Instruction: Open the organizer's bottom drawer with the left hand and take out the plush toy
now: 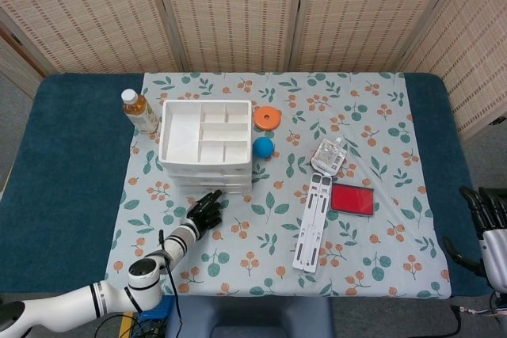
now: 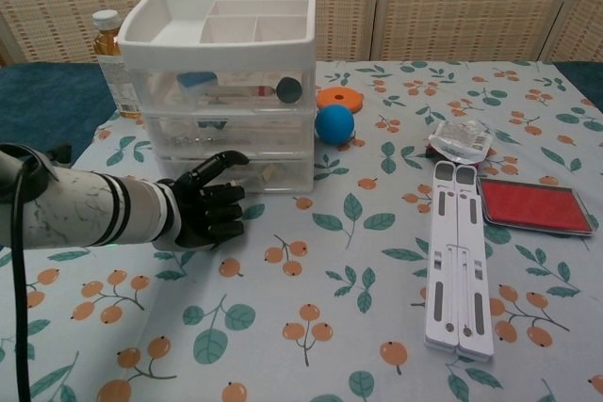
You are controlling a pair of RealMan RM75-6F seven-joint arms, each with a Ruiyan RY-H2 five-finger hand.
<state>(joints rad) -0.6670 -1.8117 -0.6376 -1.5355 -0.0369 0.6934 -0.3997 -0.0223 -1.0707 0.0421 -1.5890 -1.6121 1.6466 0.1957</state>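
While the blue-padded table (image 1: 71,195) under its leaf-and-berry printed cloth (image 1: 261,227) fills both views, we see the white three-drawer plastic organizer (image 2: 221,82) standing at the cloth's far left part, its open top tray divided into compartments. The clear drawer fronts show small items inside, yet we cannot make out a plush toy in the bottom drawer (image 2: 247,169); its contents are too blurred behind the plastic to name. We can tell from both views that the drawer is closed, flush with those above it.

The black left hand (image 2: 205,206) on its white arm lies just in front of the bottom drawer, fingers partly curled with one finger reaching up to the drawer front; whether it has hold of the drawer's edge we cannot tell. The right hand (image 1: 485,210) sits at the table's right edge, cut off by the frame, well apart from everything, so its fingers are hard to read.

To the right lie a white folding stand (image 2: 457,256), a red flat pad (image 2: 532,204) and a clear crumpled packet (image 2: 462,141). Beside the organizer rest a blue ball (image 2: 334,124) and an orange disc (image 2: 337,98); an amber-filled bottle (image 2: 108,54) stands behind it.
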